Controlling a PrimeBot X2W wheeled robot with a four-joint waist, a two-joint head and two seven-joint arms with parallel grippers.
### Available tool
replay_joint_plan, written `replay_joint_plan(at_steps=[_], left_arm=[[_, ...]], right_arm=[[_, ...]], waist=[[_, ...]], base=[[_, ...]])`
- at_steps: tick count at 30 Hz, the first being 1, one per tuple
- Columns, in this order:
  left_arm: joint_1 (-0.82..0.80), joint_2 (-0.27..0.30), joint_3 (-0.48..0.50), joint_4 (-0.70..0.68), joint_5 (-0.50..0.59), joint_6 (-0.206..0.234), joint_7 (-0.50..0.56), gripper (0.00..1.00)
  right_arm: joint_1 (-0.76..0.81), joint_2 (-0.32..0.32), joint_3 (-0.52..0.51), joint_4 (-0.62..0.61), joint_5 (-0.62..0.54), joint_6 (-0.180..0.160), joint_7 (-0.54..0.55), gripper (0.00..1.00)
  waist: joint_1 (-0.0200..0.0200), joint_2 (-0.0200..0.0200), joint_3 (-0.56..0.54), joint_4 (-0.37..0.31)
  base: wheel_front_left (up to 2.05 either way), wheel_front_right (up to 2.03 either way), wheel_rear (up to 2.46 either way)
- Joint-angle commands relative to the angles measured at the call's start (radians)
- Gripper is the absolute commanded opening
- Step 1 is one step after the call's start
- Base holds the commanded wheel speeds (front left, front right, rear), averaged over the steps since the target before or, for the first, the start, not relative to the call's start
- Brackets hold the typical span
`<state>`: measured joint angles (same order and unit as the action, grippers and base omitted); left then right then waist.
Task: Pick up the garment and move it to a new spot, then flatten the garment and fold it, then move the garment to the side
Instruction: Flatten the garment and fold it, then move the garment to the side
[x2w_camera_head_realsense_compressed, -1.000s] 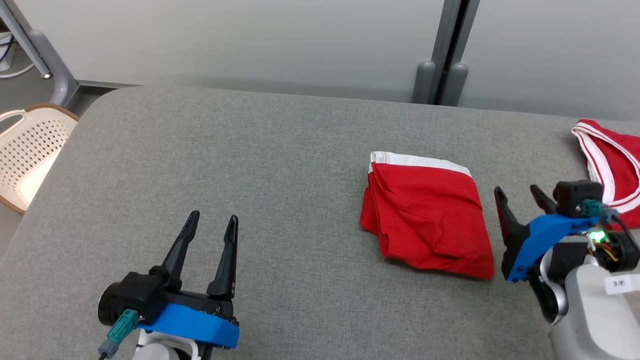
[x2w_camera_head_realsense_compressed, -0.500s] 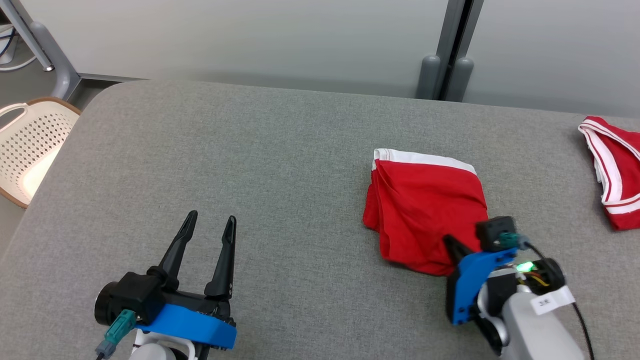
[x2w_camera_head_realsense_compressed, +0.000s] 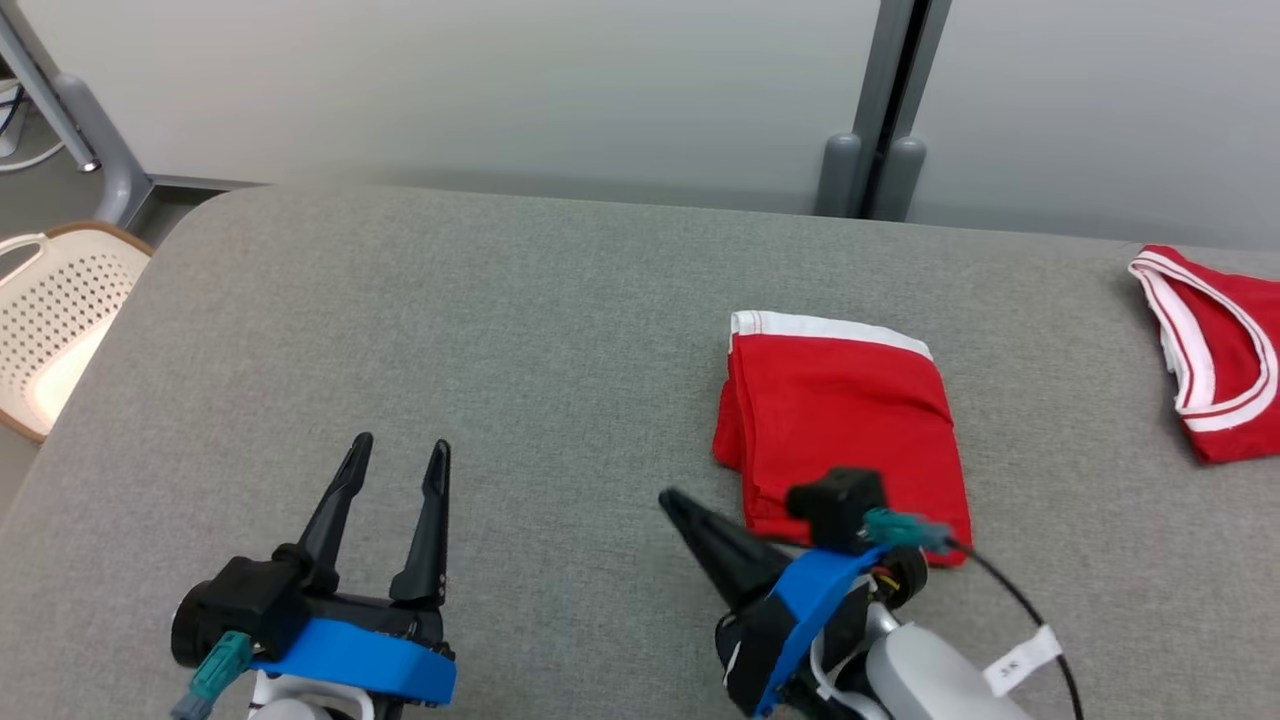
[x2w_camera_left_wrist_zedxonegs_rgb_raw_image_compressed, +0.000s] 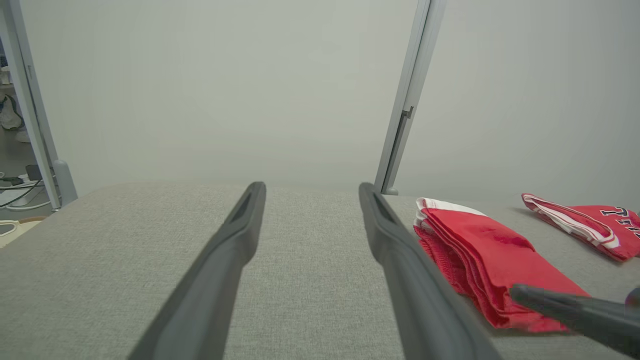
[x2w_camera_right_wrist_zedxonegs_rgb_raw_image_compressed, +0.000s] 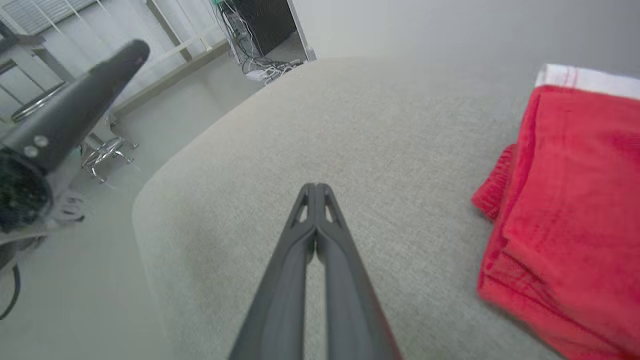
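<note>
The folded red garment (x2w_camera_head_realsense_compressed: 840, 420) is laid flat on the grey table (x2w_camera_head_realsense_compressed: 500, 320), right of centre, with its white band at the far edge. The right gripper (x2w_camera_head_realsense_compressed: 668, 498) is pressed closed on nothing, just beside the garment's near left corner. The left gripper (x2w_camera_head_realsense_compressed: 399, 445) is held spread and empty, well apart.

left gripper (x2w_camera_head_realsense_compressed: 400, 447): fingers wide apart, pointing forward, nothing between them. To its right, right gripper (x2w_camera_head_realsense_compressed: 672, 500): fingers pressed together, nothing held, tips angled forward-left toward left gripper's side. Pale forearm (x2w_camera_head_realsense_compressed: 930, 680) extends behind right gripper.
</note>
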<state>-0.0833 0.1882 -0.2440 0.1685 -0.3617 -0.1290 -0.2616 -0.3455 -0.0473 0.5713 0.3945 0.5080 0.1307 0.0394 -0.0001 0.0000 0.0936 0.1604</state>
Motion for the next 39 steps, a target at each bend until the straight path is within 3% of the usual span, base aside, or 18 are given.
replay_joint_plan(at_steps=[1,2,3,8,14,17,26,39], left_arm=[[0.011,0.000,0.013,-0.001,0.002,0.000,-0.004,1.00],[0.019,-0.002,0.021,-0.002,0.003,-0.001,-0.004,1.00],[0.025,-0.002,0.027,-0.002,0.005,0.000,-0.004,1.00],[0.054,-0.002,0.064,0.000,0.009,0.000,-0.004,1.00],[0.087,-0.001,0.107,0.002,0.020,0.001,-0.004,1.00],[0.103,-0.004,0.122,0.014,0.018,0.003,-0.004,1.00],[0.093,0.003,0.126,0.087,-0.003,0.006,0.021,1.00],[0.035,0.015,0.104,0.122,-0.004,0.006,0.046,1.00]], right_arm=[[0.022,-0.005,-0.014,-0.038,0.022,0.000,-0.021,0.00],[0.033,-0.005,-0.036,-0.070,0.031,0.000,-0.043,0.24],[0.040,-0.006,-0.071,-0.095,0.030,0.000,-0.064,1.00],[0.109,-0.005,-0.286,-0.201,-0.070,0.000,-0.113,1.00],[0.196,-0.004,-0.545,-0.305,-0.243,0.000,-0.105,1.00],[0.234,-0.003,-0.625,-0.326,-0.289,0.000,-0.079,1.00],[0.305,-0.003,-0.696,-0.306,-0.317,0.000,-0.004,1.00],[0.346,-0.004,-0.679,-0.292,-0.299,0.000,0.001,1.00]], waist=[[0.0001,0.0000,-0.012,-0.014],[0.0001,0.0000,-0.017,-0.020],[0.0001,0.0000,-0.023,-0.026],[0.0001,0.0000,-0.048,-0.057],[0.0001,0.0000,-0.069,-0.094],[0.0001,0.0000,-0.078,-0.111],[0.0001,0.0000,-0.089,-0.135],[0.0001,0.0000,-0.100,-0.135]], base=[[0.00,0.00,0.00],[0.00,0.00,0.00],[0.00,0.00,0.00],[0.00,0.00,0.00],[0.00,0.00,0.00],[0.00,0.00,0.00],[0.00,0.00,0.00],[0.00,0.00,0.00]])
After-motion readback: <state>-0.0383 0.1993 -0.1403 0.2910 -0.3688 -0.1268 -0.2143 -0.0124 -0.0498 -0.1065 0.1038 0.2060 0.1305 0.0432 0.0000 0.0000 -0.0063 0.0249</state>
